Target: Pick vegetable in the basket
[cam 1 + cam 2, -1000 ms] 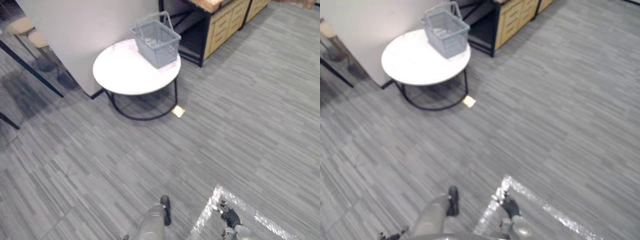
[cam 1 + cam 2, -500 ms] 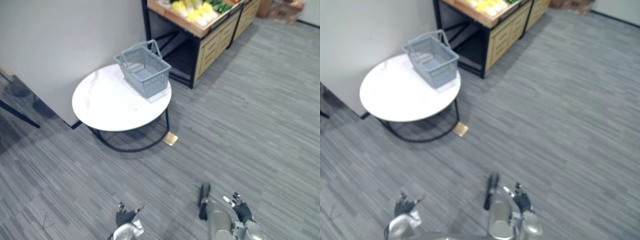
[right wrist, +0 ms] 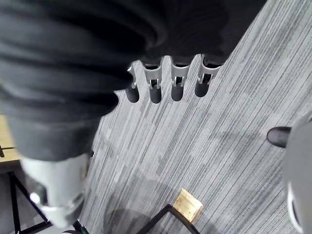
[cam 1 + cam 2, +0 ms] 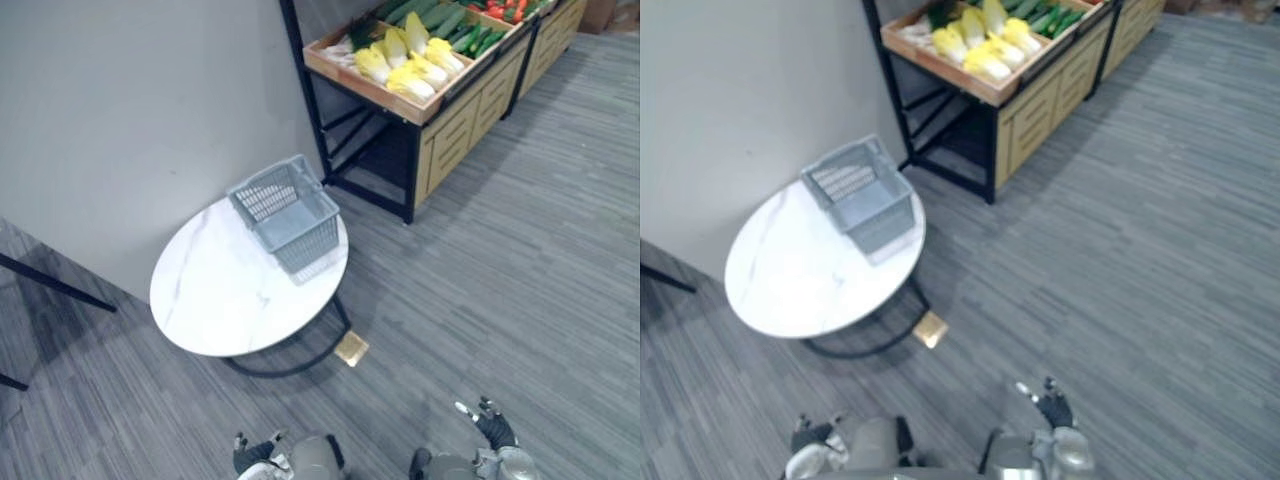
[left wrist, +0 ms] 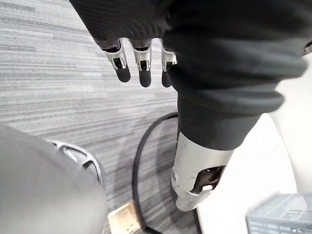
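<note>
An empty grey plastic basket (image 4: 285, 212) stands at the far edge of a round white table (image 4: 225, 300). Beyond it, a wooden stand holds yellow-white cabbages (image 4: 405, 65), green cucumbers (image 4: 450, 25) and red vegetables (image 4: 505, 8). My left hand (image 4: 250, 455) and right hand (image 4: 495, 430) are held just above table height, well short of the table. Both are open with relaxed fingers (image 5: 141, 63) (image 3: 165, 83) and hold nothing. The left wrist view catches a corner of the basket (image 5: 280, 217).
The wooden stand (image 4: 455, 120) has drawers and a black frame and sits against a grey wall (image 4: 150, 100). A small tan block (image 4: 352, 348) lies on the floor by the table's black ring base. Dark furniture legs (image 4: 50, 285) cross the left edge.
The whole picture has shifted: the camera has moved, so the vegetable stand now shows more fully and the table sits nearer the middle. Both hands stay raised and open.
</note>
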Robot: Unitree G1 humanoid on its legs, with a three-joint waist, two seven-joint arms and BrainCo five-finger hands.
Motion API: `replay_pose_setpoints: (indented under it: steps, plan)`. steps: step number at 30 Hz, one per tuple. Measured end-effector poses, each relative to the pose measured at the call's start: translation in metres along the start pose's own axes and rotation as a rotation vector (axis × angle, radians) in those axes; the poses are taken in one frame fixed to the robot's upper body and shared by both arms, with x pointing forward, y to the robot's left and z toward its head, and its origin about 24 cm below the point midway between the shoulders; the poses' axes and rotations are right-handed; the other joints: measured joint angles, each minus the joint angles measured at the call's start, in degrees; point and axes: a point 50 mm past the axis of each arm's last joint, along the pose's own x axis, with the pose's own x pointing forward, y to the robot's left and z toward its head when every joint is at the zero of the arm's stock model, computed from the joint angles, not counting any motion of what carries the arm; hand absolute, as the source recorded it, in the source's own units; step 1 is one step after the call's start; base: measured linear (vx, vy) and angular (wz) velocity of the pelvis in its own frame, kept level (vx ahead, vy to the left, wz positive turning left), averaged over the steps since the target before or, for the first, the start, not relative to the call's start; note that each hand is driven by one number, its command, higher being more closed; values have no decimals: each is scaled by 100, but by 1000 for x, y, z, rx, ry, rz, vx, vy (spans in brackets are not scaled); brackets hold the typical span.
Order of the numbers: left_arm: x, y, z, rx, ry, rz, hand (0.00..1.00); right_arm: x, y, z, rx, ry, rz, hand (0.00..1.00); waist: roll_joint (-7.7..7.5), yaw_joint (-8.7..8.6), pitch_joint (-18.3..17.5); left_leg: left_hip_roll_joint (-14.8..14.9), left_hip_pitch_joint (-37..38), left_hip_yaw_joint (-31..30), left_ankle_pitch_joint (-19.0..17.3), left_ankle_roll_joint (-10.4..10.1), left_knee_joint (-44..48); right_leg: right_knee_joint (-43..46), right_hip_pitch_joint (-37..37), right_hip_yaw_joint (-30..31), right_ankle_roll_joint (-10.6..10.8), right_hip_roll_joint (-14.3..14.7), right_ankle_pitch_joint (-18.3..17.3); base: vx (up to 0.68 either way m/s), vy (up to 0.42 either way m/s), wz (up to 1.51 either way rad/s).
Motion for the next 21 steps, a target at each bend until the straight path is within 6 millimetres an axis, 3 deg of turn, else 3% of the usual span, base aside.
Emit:
replay_pose_setpoints:
  steps: [1,3,5,6,7,8,10,11,12,13,15,17,19,21]
  plan:
    - [0,0,0,-3,-1,3,0,0,1,0,6,-3,0,0,-18,0,4,-202,-43,-2,174,51,-743,-128,195,-15,88,-28,-53,479,22,0]
    - [-1,0,-1,-10,4,9,0,-5,0,-4,7,-7,0,0,-29,17,-3,-643,-30,-64,911,217,-2673,-408,667,-51,375,-12,-234,558,92,2]
    - [-1,-1,-1,-14,4,8,0,-7,-1,-6,3,-5,2,0,-21,53,-17,-712,-34,-51,1114,402,-3058,-471,983,-13,624,38,-418,500,177,-17]
    - [0,1,0,-13,4,15,0,-10,1,-11,-4,4,12,0,-111,113,-103,-745,15,-49,1783,817,-2948,-453,1158,64,766,-38,-549,512,199,-24]
    - [0,1,-2,-10,9,16,0,-12,3,-13,-12,9,22,0,-181,126,-173,-823,65,-29,1997,914,-2961,-441,1227,107,775,-120,-556,511,203,-11]
    - [3,8,2,31,-8,23,0,-14,10,-17,-25,15,45,0,-442,127,-309,-1117,210,2,1867,950,-3173,-120,1128,120,790,-386,-541,614,279,13]
    - [5,12,2,41,-6,45,0,-15,17,-18,-28,14,62,0,-545,120,-366,-1348,514,-52,1722,1015,-3348,1274,655,167,822,-738,-465,538,262,27]
    - [6,17,4,33,-9,77,0,-15,22,-17,-14,12,66,0,-662,155,-313,-1430,881,-82,1542,972,-3402,2603,285,290,736,-1005,-123,353,161,17]
    - [7,19,5,42,-7,86,0,-15,24,-17,-14,11,71,0,-678,180,-296,-1449,1059,-122,1420,937,-3424,3291,55,341,649,-1143,126,506,208,28]
    - [8,23,3,84,7,101,0,-15,27,-15,-47,-9,89,0,-677,138,-308,-1458,1387,-314,1117,862,-3399,4870,-553,387,566,-1381,183,321,102,32]
    - [8,24,2,105,15,113,0,-15,27,-10,-49,-39,86,0,-687,5,-312,-1464,1790,-619,888,845,-3426,5716,-1118,333,491,-1460,87,427,89,68]
    - [7,20,1,126,13,93,0,-14,27,-5,-47,-57,82,0,-673,-61,-305,-1458,2078,-856,779,757,-3404,5566,-1709,277,493,-1521,-104,511,30,81]
    - [6,18,0,127,15,90,0,-13,26,-2,-46,-66,73,0,-652,-122,-304,-1454,2272,-1070,730,676,-3435,4837,-1976,281,525,-1472,-245,391,-31,74]
    - [5,15,0,135,5,73,0,-11,24,-1,-41,-63,59,0,-614,-122,-289,-1388,2463,-1384,562,400,-3427,2791,-2089,897,596,-1062,-192,471,-139,86]
